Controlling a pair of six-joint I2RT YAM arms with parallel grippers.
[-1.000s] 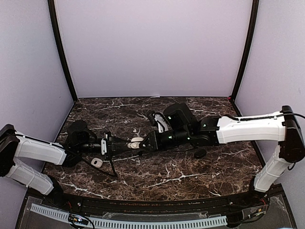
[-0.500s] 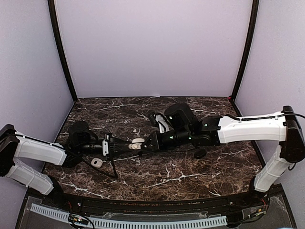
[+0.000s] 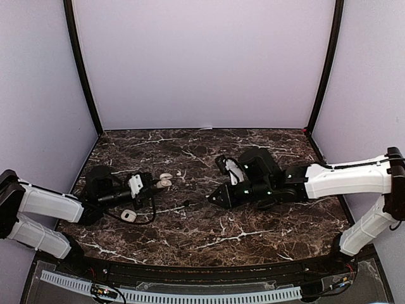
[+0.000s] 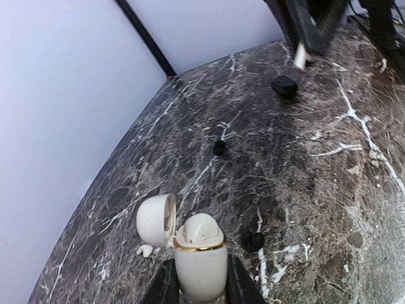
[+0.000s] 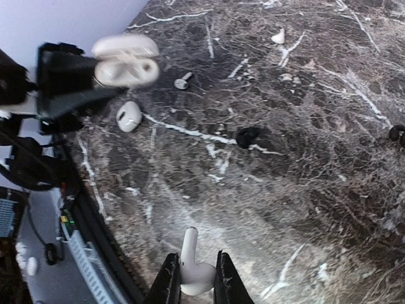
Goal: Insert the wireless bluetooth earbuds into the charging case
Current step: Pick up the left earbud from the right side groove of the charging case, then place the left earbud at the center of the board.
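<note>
Nearest the arm bases, a spare case (image 3: 129,215) lies closed on the table (image 3: 253,234), just beside the left arm.

Behind it, the left gripper (image 4: 201,288) is clamped on the lower body of the open case (image 4: 200,256). The case is white with a gold rim, stands upright, and has its lid swung back to one side. A pale dome sits in its mouth. It may be a bud already seated, but the view is too soft to be sure.

The right gripper (image 5: 192,278) pinches a white bud (image 5: 189,250) by its head, with the stem pointing out past the fingertips. From above, the two grippers are well apart, with a black bud (image 5: 248,135) on the marble between them.

The step in hand looks like drawing the held bud back from the case. To seat it well:
- Keep the case steady and upright.
- Line the stem up over the free socket.
- Come in along the socket's axis, clear of the lid.
- Let go only once the head sits flush.
- Steer clear of the loose black bud on the way.

Farther off, a loose white bud (image 5: 183,80) lies just beyond the case.

No brand, label or writing can be read on anything.
</note>
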